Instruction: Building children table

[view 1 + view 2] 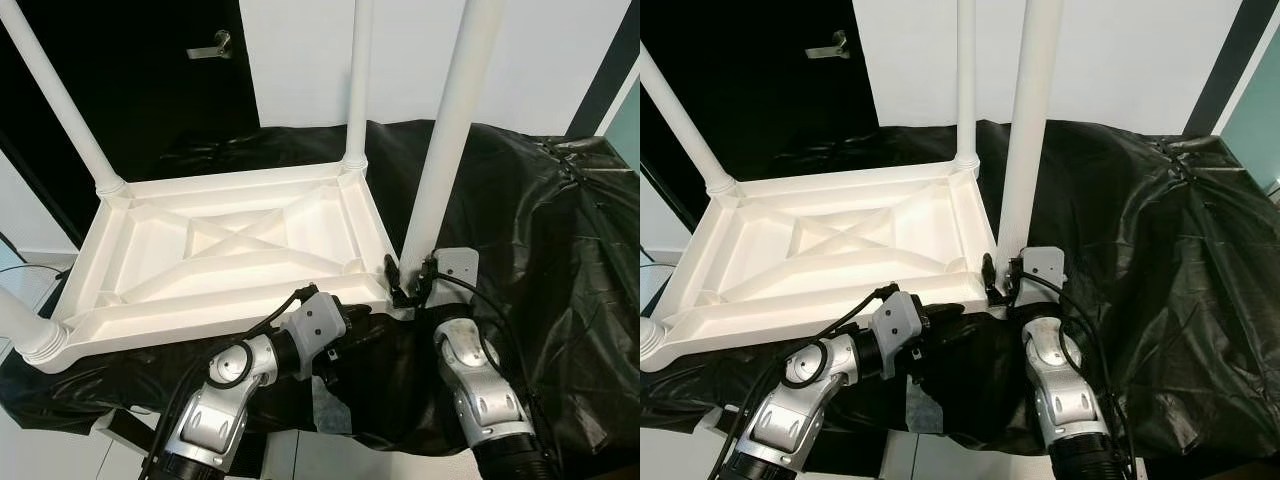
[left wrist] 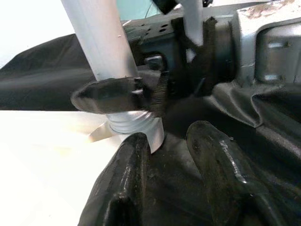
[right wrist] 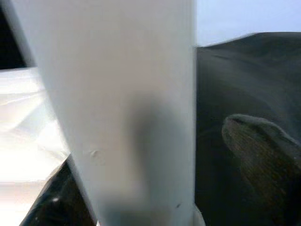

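Right gripper (image 1: 407, 285) seemingly clasps corner leg (image 1: 450, 140); left gripper (image 2: 174, 155) parted beside tabletop edge (image 1: 200, 335).

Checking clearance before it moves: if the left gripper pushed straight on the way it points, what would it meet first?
Probably the base of the near right table leg, just ahead of the left gripper; the right gripper is already there.

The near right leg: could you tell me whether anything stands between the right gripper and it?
Nothing visible does. The right gripper is already at the base of the leg, its fingers on either side of it where it meets the tabletop corner. The left gripper sits just beside that corner, over the black cloth.
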`<state>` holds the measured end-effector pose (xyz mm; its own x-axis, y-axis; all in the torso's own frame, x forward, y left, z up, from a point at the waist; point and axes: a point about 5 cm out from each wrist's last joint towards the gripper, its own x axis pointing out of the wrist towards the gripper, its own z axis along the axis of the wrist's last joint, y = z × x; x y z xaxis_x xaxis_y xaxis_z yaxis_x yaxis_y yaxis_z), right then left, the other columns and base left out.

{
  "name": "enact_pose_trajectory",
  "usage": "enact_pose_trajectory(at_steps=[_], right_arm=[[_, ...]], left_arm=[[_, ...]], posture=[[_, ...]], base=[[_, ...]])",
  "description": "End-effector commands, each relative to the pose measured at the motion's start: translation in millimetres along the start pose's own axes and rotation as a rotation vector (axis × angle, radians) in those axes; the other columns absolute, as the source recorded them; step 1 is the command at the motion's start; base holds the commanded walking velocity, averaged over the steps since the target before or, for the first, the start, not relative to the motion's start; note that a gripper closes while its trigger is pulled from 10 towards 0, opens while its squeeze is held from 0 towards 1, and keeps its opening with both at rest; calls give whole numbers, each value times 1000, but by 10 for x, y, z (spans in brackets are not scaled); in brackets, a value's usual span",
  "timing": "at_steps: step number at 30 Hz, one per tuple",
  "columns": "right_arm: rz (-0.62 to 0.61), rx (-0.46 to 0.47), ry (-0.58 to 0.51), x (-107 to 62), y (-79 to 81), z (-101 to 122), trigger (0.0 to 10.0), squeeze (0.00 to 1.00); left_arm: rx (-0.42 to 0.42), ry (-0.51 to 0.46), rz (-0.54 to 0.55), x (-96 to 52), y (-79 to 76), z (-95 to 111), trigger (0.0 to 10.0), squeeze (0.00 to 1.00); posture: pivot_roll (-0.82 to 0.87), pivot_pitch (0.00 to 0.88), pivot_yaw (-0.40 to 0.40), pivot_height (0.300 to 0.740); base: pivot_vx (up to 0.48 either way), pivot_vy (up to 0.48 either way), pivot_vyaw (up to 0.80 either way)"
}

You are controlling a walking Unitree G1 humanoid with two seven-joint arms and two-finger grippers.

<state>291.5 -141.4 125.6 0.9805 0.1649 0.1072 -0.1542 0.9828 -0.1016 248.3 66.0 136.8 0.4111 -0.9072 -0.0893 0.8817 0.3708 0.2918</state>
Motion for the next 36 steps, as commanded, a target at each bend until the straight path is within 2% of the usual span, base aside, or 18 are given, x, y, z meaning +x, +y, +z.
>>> enact_pose_trajectory(at_steps=[1, 2, 3, 4, 5, 6, 10, 11, 13, 14, 15, 20, 21, 26, 34, 36], right_arm=[[51, 24, -2, -31, -59, -31, 10000, 1000], [104, 21, 0, -15, -115, -41, 10000, 1000], [104, 21, 0, -15, -115, -41, 10000, 1000], [152, 16, 5, 4, -154, -46, 10000, 90], [200, 2, 7, 40, -194, -41, 10000, 0], [243, -12, 7, 74, -222, -32, 10000, 0], [285, -41, 10, 123, -250, -18, 10000, 0], [336, -63, 11, 156, -237, -7, 10000, 0], [336, -63, 11, 156, -237, -7, 10000, 0], [471, -114, 12, 211, -160, 12, 10000, 0], [532, -121, 16, 229, -114, 13, 10000, 0], [594, -124, 13, 251, -58, 20, 10000, 0], [625, -129, 13, 261, -28, 18, 0, 0], [677, -137, 12, 274, 11, 13, 0, 0], [633, -109, 23, 216, -59, -40, 0, 0], [564, -85, 31, 156, -54, -70, 10000, 0]], left_arm=[[3, 12, 87, 9, 35, -26, 10000, 0], [2, 14, 90, 10, 41, -35, 10000, 0], [2, 14, 90, 10, 41, -35, 10000, 0], [1, 15, 94, 12, 47, -44, 10000, 0], [7, 22, 101, 12, 55, -64, 10000, 0], [8, 28, 104, 13, 60, -83, 10000, 0], [8, 35, 107, 15, 62, -104, 10000, 0], [5, 34, 108, 20, 62, -107, 10000, 0], [5, 34, 108, 20, 62, -107, 10000, 0], [19, 39, 118, 18, 66, -111, 10000, 0], [24, 40, 125, 10, 72, -106, 10000, 0], [22, 37, 142, -3, 89, -94, 10000, 0], [25, 34, 145, -1, 92, -84, 10000, 0], [33, 29, 148, 1, 92, -69, 10000, 0], [36, 34, 140, -8, 74, -74, 10000, 0], [33, 37, 138, -8, 63, -78, 10000, 0]], posture=[[28, 0, 2, 740], [26, 0, 8, 740], [26, 0, 8, 740], [26, 0, 8, 740], [22, 0, 12, 740], [22, 0, 14, 740], [23, 0, 13, 740], [28, 0, 11, 740], [28, 0, 11, 740], [33, 0, 12, 740], [36, 0, 13, 740], [37, 0, 14, 740], [44, 0, 13, 740], [50, 0, 11, 740], [44, 0, 17, 740], [41, 0, 20, 740]], base=[[0, 0, 0], [0, 0, 0], [0, 0, 0], [0, 0, 0], [0, 0, 0], [0, 0, 0], [0, 0, 0], [0, 0, 0], [0, 0, 0], [0, 0, 0], [0, 0, 0], [0, 0, 0], [0, 0, 0], [0, 0, 0], [0, 0, 0], [0, 0, 0]])
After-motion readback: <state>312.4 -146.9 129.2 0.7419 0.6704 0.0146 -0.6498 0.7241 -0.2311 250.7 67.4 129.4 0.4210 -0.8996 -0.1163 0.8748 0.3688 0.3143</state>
